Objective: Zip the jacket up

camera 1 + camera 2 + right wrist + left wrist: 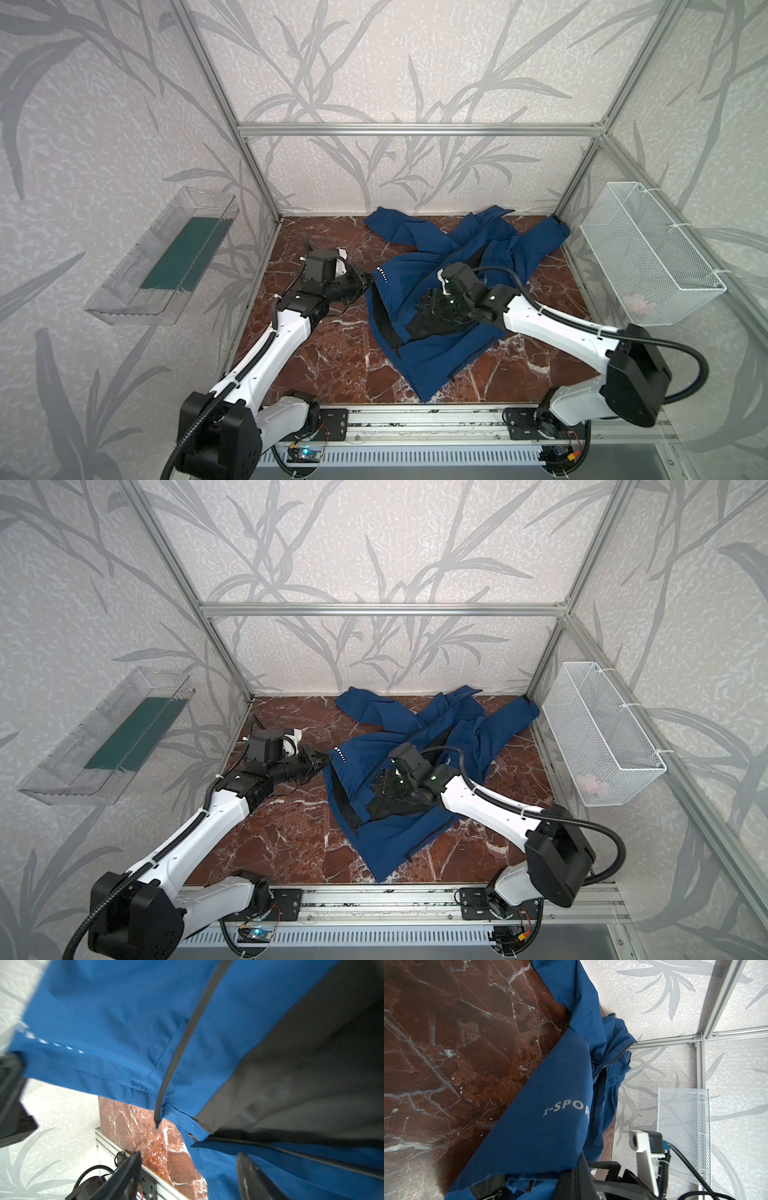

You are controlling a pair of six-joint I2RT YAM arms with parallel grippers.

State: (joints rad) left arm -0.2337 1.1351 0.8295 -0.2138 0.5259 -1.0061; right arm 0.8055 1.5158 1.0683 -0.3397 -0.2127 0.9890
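Note:
The navy blue jacket (457,357) lies crumpled and unzipped on the marble table, from the back wall toward the front; both top views show its black lining. My left gripper (368,277) is shut on the jacket's left edge, beside the white lettering (564,1108). The fabric (539,1136) drapes away from those jaws in the left wrist view. My right gripper (430,305) hovers open over the black lining in the middle. In the right wrist view its fingertips (128,1174) stand apart with nothing between them. A dark zipper strip (187,1039) ends loose at the hem.
A white wire basket (648,257) hangs on the right wall and a clear plastic tray (166,257) on the left wall. Aluminium frame posts (257,174) stand at the back corners. Bare marble (332,365) shows front left. A metal rail (415,419) runs along the front.

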